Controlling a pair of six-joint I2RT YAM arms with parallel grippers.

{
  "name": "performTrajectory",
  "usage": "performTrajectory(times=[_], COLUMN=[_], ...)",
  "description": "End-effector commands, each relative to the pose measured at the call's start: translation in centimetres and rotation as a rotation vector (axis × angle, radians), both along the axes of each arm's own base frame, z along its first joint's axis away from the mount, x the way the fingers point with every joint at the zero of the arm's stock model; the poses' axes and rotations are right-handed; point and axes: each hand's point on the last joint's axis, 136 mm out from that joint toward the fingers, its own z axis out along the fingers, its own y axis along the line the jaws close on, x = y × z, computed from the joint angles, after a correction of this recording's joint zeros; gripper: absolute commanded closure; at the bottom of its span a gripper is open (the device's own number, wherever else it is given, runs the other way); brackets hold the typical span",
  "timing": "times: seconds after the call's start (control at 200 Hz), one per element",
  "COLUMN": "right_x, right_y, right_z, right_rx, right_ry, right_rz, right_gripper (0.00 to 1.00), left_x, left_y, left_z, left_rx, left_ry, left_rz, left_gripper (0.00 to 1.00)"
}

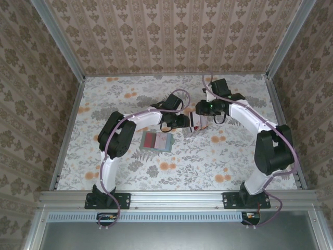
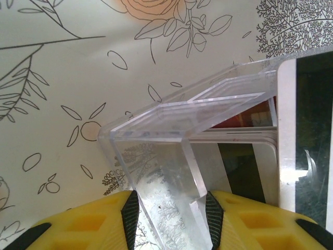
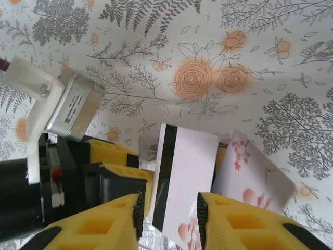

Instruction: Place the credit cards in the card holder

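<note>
Left gripper (image 2: 170, 211) clamps the clear card holder (image 2: 156, 156). Right gripper (image 3: 167, 213), open, nears a white magstripe card (image 3: 184, 177) at the holder's mouth, long axis seemingly along the slot.

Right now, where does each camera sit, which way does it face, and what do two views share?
Top external: above and behind the bases, looking down on the table; left arm and right arm show whole.
Left wrist: on the left arm, looking along the left pincer at the clear card holder it clamps.
Right wrist: on the right arm, looking along the right pincer at the white credit card it nears.
Shared: both wrist views show that dark-striped card.
</note>
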Motion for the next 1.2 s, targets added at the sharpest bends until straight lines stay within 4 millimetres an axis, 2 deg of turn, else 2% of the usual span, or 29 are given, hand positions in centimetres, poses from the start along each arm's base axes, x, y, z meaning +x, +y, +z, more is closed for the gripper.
performTrajectory(times=[0.0, 0.22, 0.485, 0.845, 1.055, 1.195], right_x=[-0.3, -0.1, -0.1, 0.1, 0.1, -0.1], right_y=[-0.4, -1.0, -0.1, -0.2, -1.2, -0.7], right_z=[-2.1, -2.9, -4.5, -5.3, -5.1, -5.5], right_rx=[-0.041, -0.110, -0.117, -0.136, -0.240, -0.245], right_ry=[0.071, 0.080, 0.117, 0.140, 0.123, 0.134], right_rz=[-0.007, -0.028, -0.009, -0.012, -0.032, -0.018], right_gripper=[0.65, 0.65, 0.65, 0.67, 0.65, 0.66], left_x=[-1.8, -1.8, -1.7, -1.8, -1.7, -1.7], left_y=[1.7, 1.5, 1.4, 1.3, 1.3, 1.1], left_z=[-4.1, -4.3, -4.3, -4.4, -4.3, -4.3], left_rx=[0.106, 0.101, 0.098, 0.095, 0.097, 0.093], left_ry=[0.099, 0.103, 0.105, 0.107, 0.107, 0.107], left_rz=[0.010, 0.009, 0.007, 0.006, 0.006, 0.002], left_gripper=[0.58, 0.58, 0.58, 0.58, 0.58, 0.58])
